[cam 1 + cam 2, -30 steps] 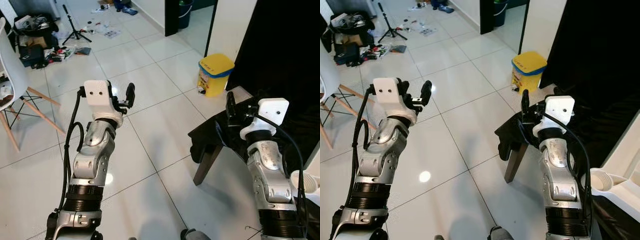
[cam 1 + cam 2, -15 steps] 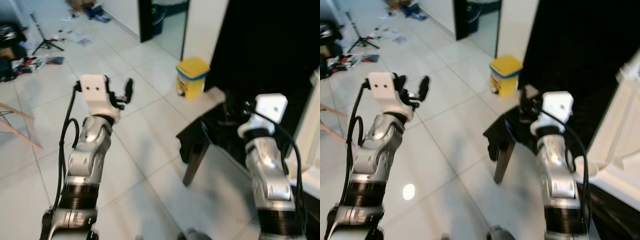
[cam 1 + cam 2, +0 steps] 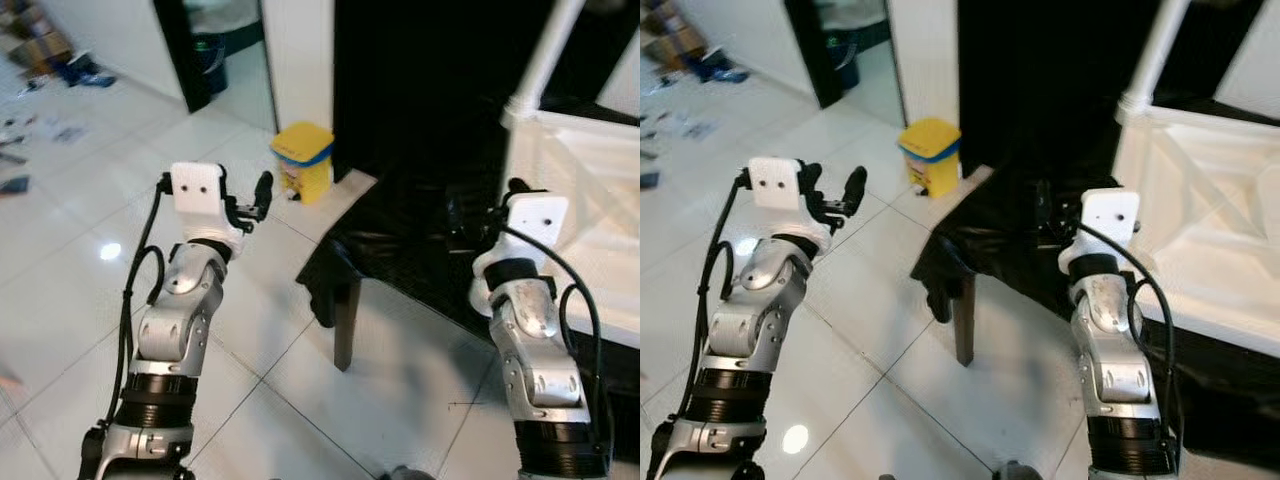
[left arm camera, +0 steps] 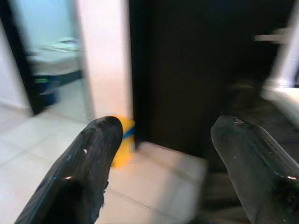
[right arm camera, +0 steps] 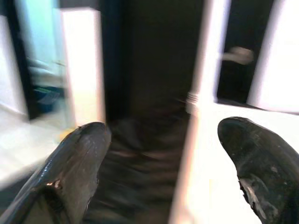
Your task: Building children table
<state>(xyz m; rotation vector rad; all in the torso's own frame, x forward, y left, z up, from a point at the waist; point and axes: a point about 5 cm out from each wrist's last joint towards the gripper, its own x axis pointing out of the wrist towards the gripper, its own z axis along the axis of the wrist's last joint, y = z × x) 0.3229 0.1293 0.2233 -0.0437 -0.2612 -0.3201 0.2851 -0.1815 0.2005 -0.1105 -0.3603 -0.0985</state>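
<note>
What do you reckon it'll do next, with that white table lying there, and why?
Probably step nearer and reach the right tool toward the upturned white table. Both tools are open and empty, and the table lies beyond the right one on black cloth.

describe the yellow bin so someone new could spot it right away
Start at the dark table draped in black cloth. Just past its far corner, by the white wall, a small yellow bin stands on the pale tiles. It is the only bright yellow thing there.

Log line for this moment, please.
left hand: open, empty, raised over floor | right hand: open, empty, over dark table | white tabletop: upside down on it
</note>
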